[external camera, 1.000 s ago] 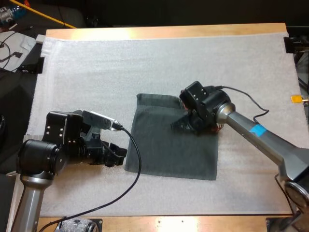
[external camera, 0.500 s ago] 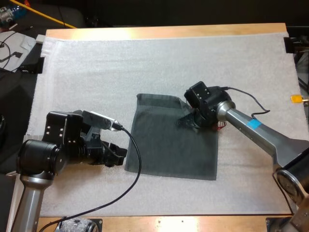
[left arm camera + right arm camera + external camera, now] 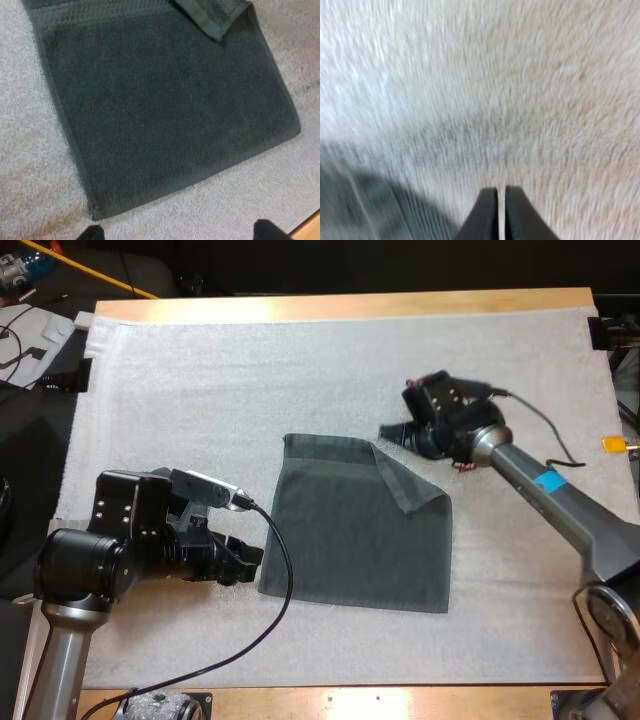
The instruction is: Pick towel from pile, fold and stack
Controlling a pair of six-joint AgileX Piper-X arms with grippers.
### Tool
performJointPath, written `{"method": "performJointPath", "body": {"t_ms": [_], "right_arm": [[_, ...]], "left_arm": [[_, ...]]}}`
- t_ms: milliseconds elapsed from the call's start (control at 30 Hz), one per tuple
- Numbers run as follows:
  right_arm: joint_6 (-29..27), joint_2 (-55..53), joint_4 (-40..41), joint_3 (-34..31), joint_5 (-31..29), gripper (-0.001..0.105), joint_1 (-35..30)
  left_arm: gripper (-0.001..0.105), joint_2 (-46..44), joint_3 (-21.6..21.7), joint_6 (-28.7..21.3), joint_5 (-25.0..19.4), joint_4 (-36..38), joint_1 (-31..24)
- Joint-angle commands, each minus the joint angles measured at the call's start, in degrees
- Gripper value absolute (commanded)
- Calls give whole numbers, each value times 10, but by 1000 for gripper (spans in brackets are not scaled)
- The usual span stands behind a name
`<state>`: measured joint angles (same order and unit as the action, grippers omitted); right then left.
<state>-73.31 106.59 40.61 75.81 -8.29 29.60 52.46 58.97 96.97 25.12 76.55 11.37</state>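
right end effector [image 3: 392,432] off the towel [image 3: 355,540], one corner left flipped

on the desk [image 3: 340,305], at the middle of the white mat [image 3: 200,370], your towel lies flat, its far right corner [image 3: 405,480] now turned back over it. your right end effector has pulled away toward the desk's far right, clenched on nothing above bare mat, so folding has barely begun. your left end effector [image 3: 250,560] waits released by the towel's left edge. no brand or writing is legible.

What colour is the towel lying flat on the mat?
The towel is plain dark grey-green; the left wrist view shows it best.
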Motion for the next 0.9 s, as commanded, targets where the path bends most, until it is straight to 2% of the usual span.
{"method": "performJointPath", "body": {"t_ms": [0, 167, 233, 367, 500, 667, 867], "right_arm": [[15, -30, 0, 26, -31, 0, -11], [-1, -83, 17, 37, -69, 0, -14], [-2, -77, 10, 34, -55, 0, -12], [-35, -120, 44, 33, -30, 0, -5], [-73, -149, 99, 34, 36, 0, 9], [-93, -168, 155, 31, 107, 0, 48], [-94, -159, 172, 16, 119, 0, 99]], "left_arm": [[58, -3, 1, 0, 6, 5, 1], [58, -4, 1, 0, 7, 6, 2], [58, -2, 1, 1, 4, 2, 2], [58, -1, 2, 1, 5, 1, 2], [58, -1, 2, 0, 5, 1, 2], [58, -1, 1, 0, 6, 0, 3], [58, -1, 1, 0, 6, 1, 4]]}}
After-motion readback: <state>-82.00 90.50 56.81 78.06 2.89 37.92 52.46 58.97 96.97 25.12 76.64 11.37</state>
